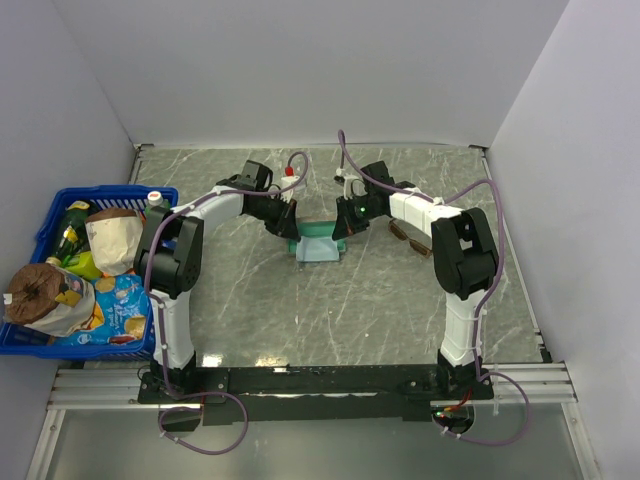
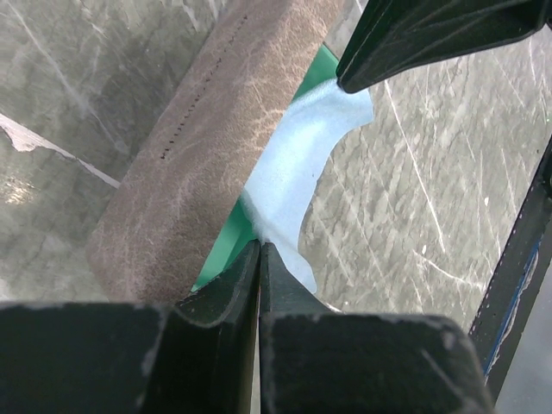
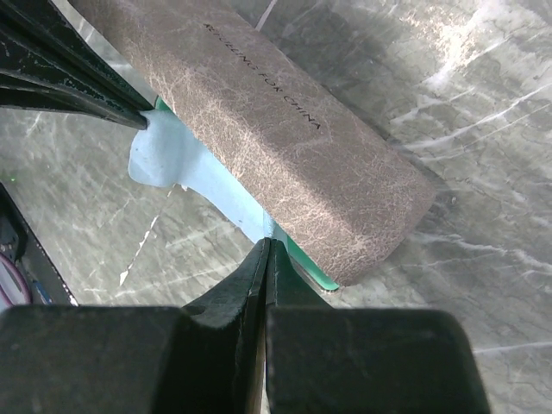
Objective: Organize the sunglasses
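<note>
Marble table [image 1: 300, 310] — case [image 3: 285, 147], brown sunglasses [image 1: 410, 238]

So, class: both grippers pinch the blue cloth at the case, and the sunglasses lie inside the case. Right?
No. The sunglasses lie on the table right of the case, not inside it, as the top external view shows. The left gripper and right gripper do pinch the blue cloth.

left pincer [image 2: 260, 248] closed, right pincer [image 3: 266, 245] closed

Case [image 1: 318, 231] sits mid-table [image 1: 300, 310], cloth [image 1: 318, 252] lying in its near half. Sunglasses [image 1: 408, 238] lie on table to R of case, not touching it. Basket [image 1: 120, 191] at table's L edge w/ bags [image 1: 110, 240] in it.
</note>
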`<state>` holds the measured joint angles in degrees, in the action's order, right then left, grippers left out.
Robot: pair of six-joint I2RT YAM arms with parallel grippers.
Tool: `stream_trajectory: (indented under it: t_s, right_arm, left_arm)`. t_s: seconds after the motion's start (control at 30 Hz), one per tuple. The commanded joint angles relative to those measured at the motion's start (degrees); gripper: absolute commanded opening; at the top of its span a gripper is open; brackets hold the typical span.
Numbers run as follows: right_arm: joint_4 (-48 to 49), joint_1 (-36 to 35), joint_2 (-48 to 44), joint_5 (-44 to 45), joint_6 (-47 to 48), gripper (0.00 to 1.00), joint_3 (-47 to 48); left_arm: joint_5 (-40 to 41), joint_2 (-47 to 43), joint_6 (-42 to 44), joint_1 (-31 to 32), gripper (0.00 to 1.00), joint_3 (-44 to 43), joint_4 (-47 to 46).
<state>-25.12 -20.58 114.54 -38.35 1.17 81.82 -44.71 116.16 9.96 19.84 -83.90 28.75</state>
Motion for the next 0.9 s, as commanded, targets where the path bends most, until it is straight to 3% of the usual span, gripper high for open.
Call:
stream_trajectory:
  t_s: [0.0, 0.87]
  right_arm:
    - [2.4, 0.5, 0.6, -0.4, -1.0, 0.00, 1.2]
    - [6.6, 0.5, 0.7, 0.2, -4.4, 0.00, -1.0]
  left_arm:
    - [-0.6, 1.2, -1.0, -0.1, 0.08, -1.1, -2.5]
    - [1.6, -0.5, -4.0, -0.1, 0.07, 1.5, -7.0]
